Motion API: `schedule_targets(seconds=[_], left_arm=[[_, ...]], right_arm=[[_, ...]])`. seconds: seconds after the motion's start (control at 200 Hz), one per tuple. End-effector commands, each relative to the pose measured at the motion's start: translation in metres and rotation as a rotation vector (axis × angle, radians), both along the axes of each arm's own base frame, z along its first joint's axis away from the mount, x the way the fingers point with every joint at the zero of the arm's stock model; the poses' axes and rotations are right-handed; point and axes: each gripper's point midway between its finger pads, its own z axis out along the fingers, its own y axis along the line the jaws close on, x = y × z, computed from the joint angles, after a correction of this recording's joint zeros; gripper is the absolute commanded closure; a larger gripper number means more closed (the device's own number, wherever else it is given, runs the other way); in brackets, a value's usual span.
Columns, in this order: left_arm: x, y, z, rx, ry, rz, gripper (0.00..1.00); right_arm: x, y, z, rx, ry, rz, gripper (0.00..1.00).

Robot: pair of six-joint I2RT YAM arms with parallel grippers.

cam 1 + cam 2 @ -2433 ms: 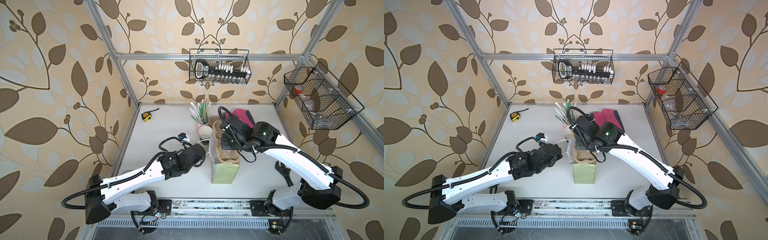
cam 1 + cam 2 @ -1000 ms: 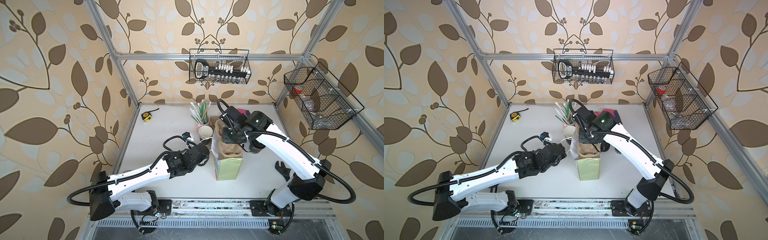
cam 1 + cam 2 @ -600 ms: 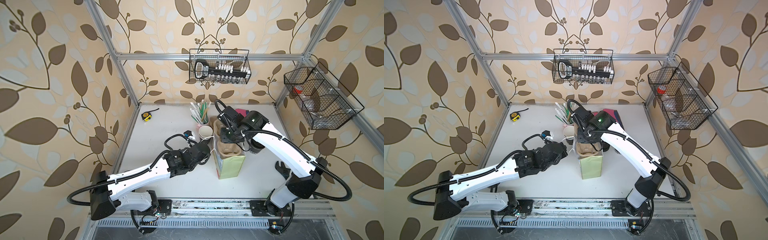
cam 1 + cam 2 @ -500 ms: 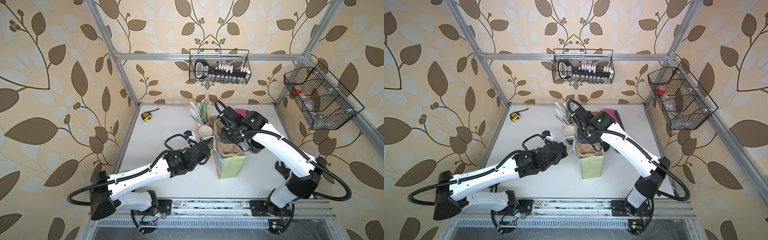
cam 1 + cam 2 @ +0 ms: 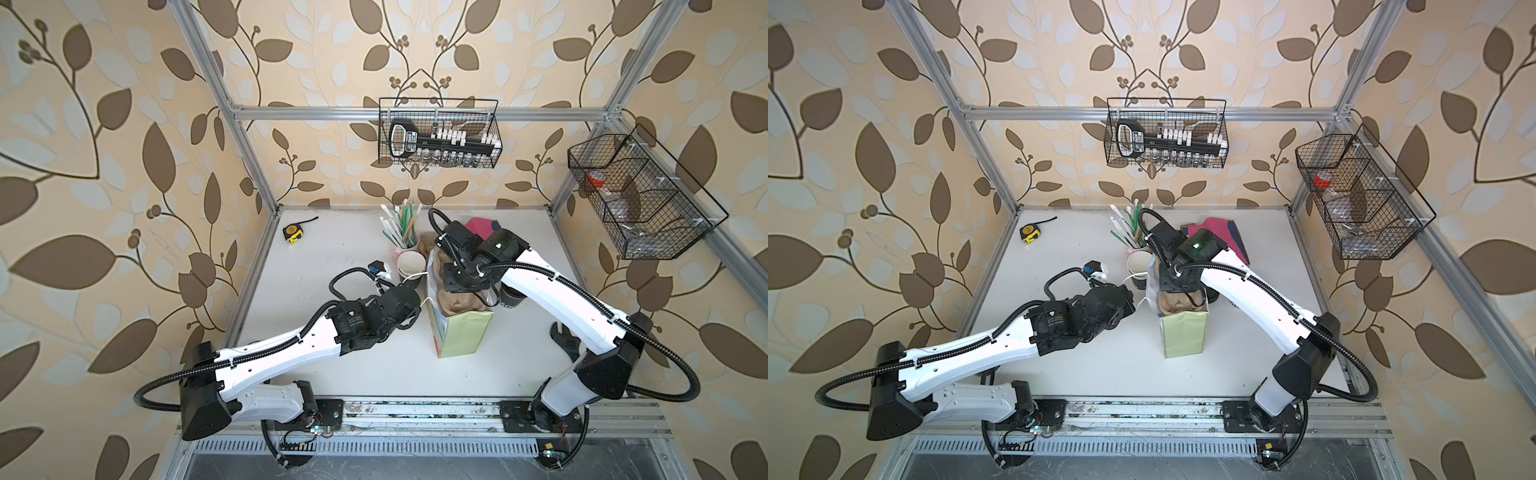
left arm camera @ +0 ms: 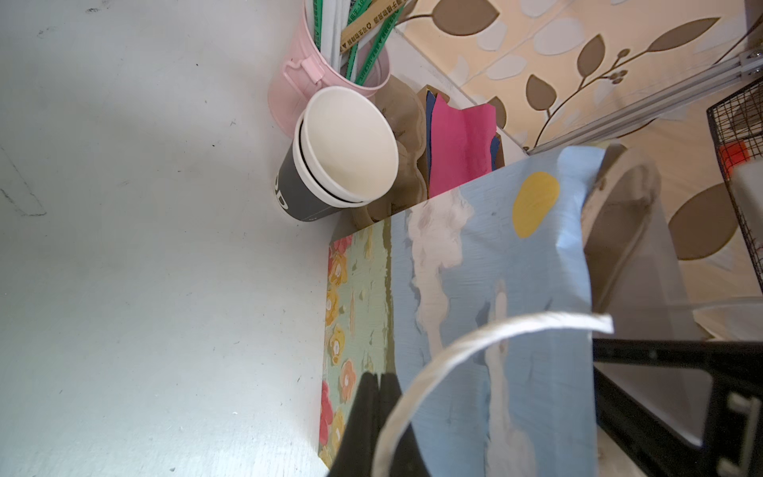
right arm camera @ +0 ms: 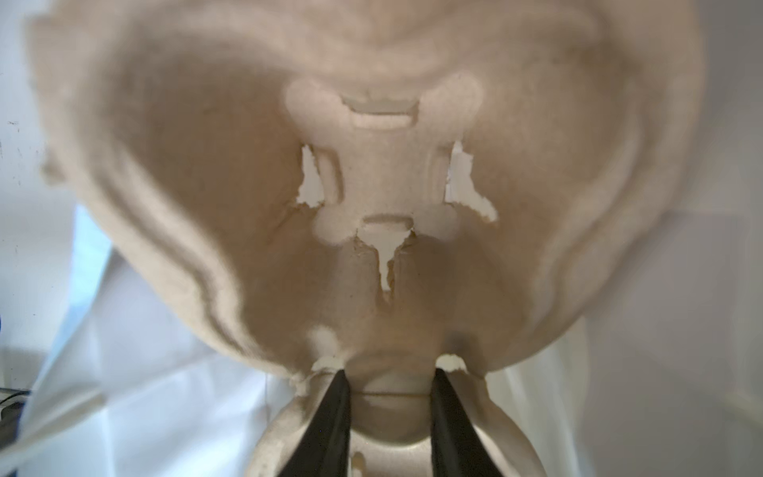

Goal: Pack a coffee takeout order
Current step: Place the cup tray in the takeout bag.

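Gift-bag paper is thin and floppy, so the bag (image 5: 463, 334) standing mid-worktop (image 5: 332, 249) needs its mouth held wide. The left fingers (image 6: 367, 413) are pressed together and appear to pinch its white cord handle (image 6: 475, 334), drawing that side outward.

The carrier (image 7: 384, 186) is light and stiff along its ribs, yet ragged at its slots. We judge the solid bridge between the two wells the safest hold. The right fingers (image 7: 330, 413) pinch it there, and the carrier lies roughly level in the bag's mouth.

The lidded cup (image 5: 509, 297) stands just beside the bag, under the right arm. The pink napkin (image 5: 478, 226) lies toward the back.

Only the right wrist view shows the torn slots and the pinch. In both top views we see the bag around the carrier. Only the left wrist view shows the closed left fingers.
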Motion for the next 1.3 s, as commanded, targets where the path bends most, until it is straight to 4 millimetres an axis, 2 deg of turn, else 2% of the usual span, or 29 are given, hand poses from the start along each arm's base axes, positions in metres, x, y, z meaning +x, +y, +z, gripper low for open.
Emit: schedule_targets(seconds=[0.0,0.305,0.675,0.84,0.985,1.14,1.295], left_arm=[[0.002,-0.001,0.022,-0.017,-0.049,0.002,1.0],[0.003,0.002,0.031,-0.021,-0.07,0.011,1.0],[0.003,0.005,0.021,-0.009,-0.057,0.025,1.0],[0.003,0.006,0.019,-0.005,-0.057,0.029,1.0],[0.004,0.008,0.02,-0.001,-0.062,0.037,1.0],[0.004,0.009,0.021,0.003,-0.066,0.043,1.0],[0.006,0.011,0.025,0.011,-0.078,0.053,1.0]], right_arm=[[-0.008,-0.009,0.008,-0.015,-0.023,0.008,0.71],[-0.016,-0.014,-0.005,-0.054,0.0,0.025,0.7],[-0.023,-0.017,-0.029,-0.068,0.04,0.024,0.71],[-0.023,-0.019,-0.019,-0.056,0.015,0.023,0.71],[-0.031,-0.017,-0.019,-0.05,0.038,0.039,0.71],[-0.026,-0.022,0.004,-0.043,-0.011,0.03,0.7],[-0.036,-0.019,-0.008,-0.072,0.041,0.059,0.7]])
